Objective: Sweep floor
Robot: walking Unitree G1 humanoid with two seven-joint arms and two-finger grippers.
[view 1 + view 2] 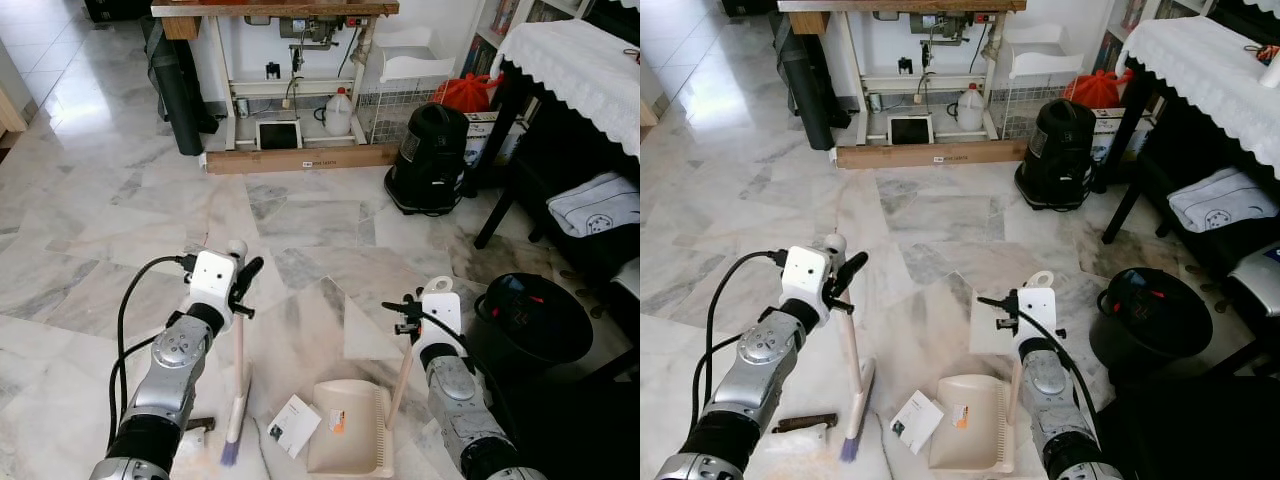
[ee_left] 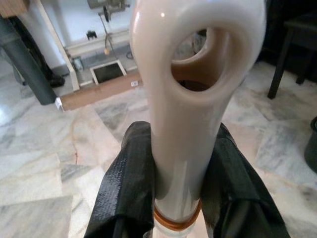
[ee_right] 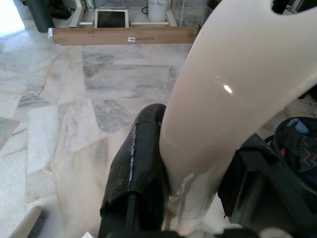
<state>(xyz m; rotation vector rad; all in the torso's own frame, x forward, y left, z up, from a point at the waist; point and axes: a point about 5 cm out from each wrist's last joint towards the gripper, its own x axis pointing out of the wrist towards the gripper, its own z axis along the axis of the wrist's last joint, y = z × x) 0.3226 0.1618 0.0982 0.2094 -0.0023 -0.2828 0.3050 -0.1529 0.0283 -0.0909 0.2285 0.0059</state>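
Observation:
My left gripper [image 1: 240, 290] is shut on the cream handle of a small broom [image 1: 238, 375]. The handle's loop end [image 2: 198, 54] sticks out past the black fingers [image 2: 129, 183]. The broom's bristles [image 1: 231, 448] rest on the marble floor. My right gripper [image 1: 412, 322] is shut on the upright cream handle [image 3: 223, 99] of a beige dustpan [image 1: 345, 432]. The pan lies flat on the floor between the two arms. A white paper card [image 1: 293, 425] lies between the bristles and the pan. A brown scrap [image 1: 805, 422] and a pale wad lie left of the broom.
A black vacuum cleaner [image 1: 430, 160] stands ahead to the right. Near my right arm is a black bucket [image 1: 530, 318]. A dark table with a lace cloth [image 1: 580, 60] runs along the right. A long cardboard box [image 1: 300, 160] and a jug [image 1: 339, 112] sit under the far work table.

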